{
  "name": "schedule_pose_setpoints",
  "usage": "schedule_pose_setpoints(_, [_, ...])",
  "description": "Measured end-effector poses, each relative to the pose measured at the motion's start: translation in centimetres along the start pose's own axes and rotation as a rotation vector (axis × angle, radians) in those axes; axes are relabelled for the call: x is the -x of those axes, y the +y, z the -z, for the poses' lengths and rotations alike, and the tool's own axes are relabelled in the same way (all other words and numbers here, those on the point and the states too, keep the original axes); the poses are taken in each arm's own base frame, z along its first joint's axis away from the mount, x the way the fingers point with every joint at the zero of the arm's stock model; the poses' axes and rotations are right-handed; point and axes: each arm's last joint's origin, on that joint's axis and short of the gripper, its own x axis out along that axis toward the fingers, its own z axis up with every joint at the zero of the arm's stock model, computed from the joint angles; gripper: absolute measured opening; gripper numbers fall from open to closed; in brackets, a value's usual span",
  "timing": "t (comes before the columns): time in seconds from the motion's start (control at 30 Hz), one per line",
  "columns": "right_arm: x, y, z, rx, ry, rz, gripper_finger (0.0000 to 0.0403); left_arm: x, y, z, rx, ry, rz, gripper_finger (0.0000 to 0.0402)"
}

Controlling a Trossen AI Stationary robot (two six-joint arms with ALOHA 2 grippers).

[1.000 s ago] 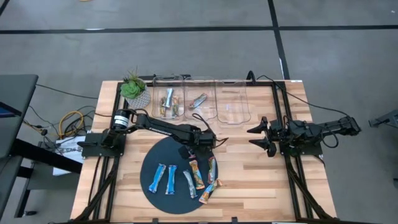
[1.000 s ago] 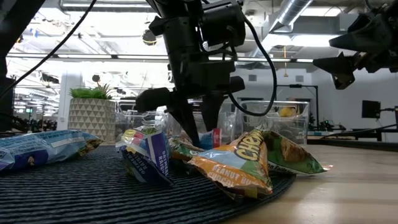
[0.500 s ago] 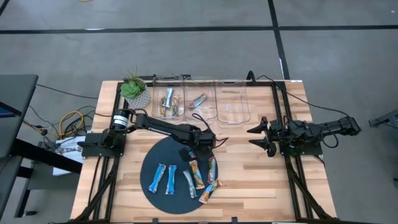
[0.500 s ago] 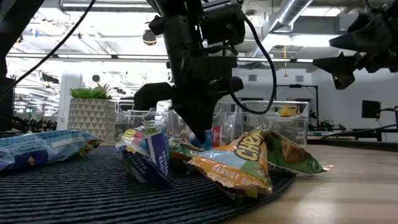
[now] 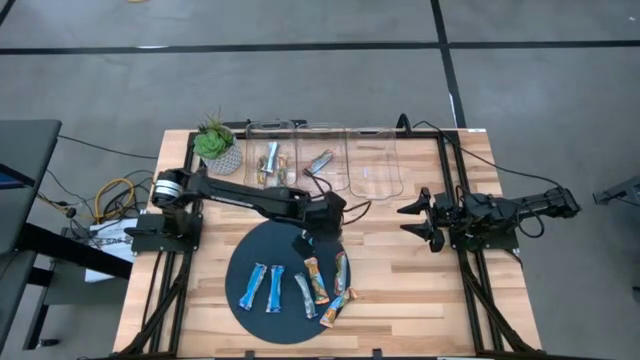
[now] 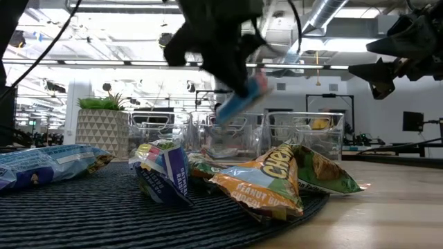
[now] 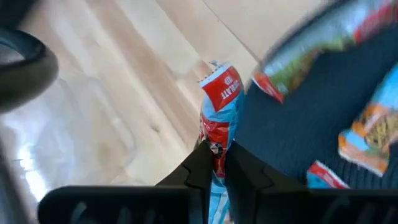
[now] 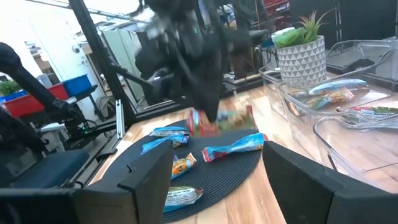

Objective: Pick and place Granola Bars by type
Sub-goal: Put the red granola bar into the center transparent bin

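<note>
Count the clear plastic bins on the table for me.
3, side by side along the table's back edge: the left bin next to the potted plant, the middle bin, and the right bin.

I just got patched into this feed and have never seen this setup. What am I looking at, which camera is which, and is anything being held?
Two robot arms work at a wooden table. One camera looks straight down, one sits at table height, and one rides on each wrist. Granola bars lie on a round dark mat, with three clear bins behind it and a potted plant beside them. The left gripper is lifted above the mat, shut on a blue and red bar. The right gripper waits open at the table's right side, holding nothing.
</note>
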Motion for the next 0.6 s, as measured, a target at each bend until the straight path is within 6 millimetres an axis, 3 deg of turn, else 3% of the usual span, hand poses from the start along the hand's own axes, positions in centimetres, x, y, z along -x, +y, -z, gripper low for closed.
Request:
schedule_pose_setpoints(0.3, [0.0,0.0,0.0,0.000,0.000,0.000,0.0244,5.4,1.8,-0.2,0.068,-0.090,-0.166,0.0029])
schedule_pose_setpoints(0.6, [0.0,0.0,0.0,0.000,0.000,0.000,0.0244,6.8,4.7,2.2,0.164,-0.008,-0.313,0.0029])
